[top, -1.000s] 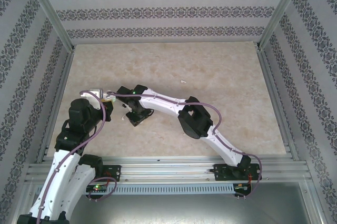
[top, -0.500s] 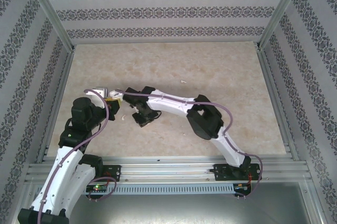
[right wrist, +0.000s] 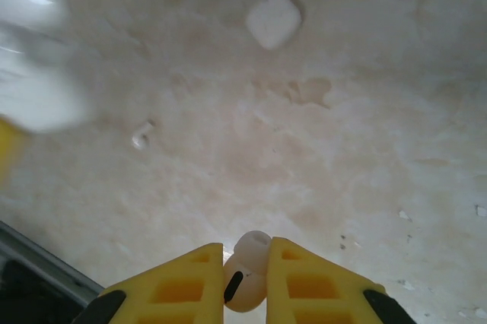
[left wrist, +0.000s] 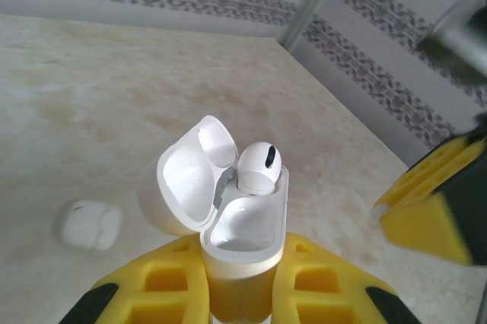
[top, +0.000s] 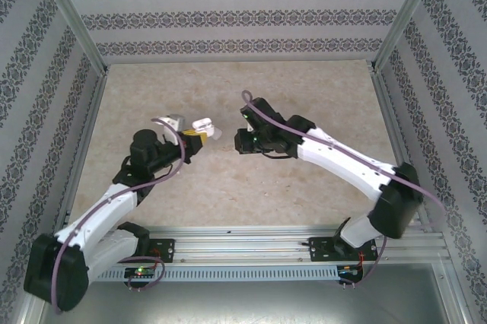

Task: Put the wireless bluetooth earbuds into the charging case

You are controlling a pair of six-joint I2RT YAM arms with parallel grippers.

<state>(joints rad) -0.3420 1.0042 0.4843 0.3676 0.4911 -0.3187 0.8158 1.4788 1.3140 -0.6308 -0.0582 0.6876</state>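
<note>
Marbled beige tabletop (top: 304,88) is lying under both arms, with patterned walls closing it in on three sides.

The earbud (right wrist: 245,282) I am carrying is sitting between the yellow fingers of the right gripper (right wrist: 245,254), which is clamped on it above the table. Its rounded head is pointing away from the wrist. I am not able to tell from this view which way its stem is running, since the fingers are covering most of it.

The charging case (left wrist: 243,217) is being held up off the table by the left gripper (left wrist: 242,282), which is squeezing its lower body with the lid hanging open to the left. A seated earbud (left wrist: 259,168) is already filling the far socket, and the near socket is showing empty.

What matters for the next move: seen from above, the case is lying just left of the right gripper, mouth turned towards it, with a small gap between them. I am judging that the right arm should be travelling left and lining the held piece's stem with the empty near socket.

Further out, a loose earbud (right wrist: 141,135) is lying on the table, and a closed case (left wrist: 90,225) is resting well apart from it.
</note>
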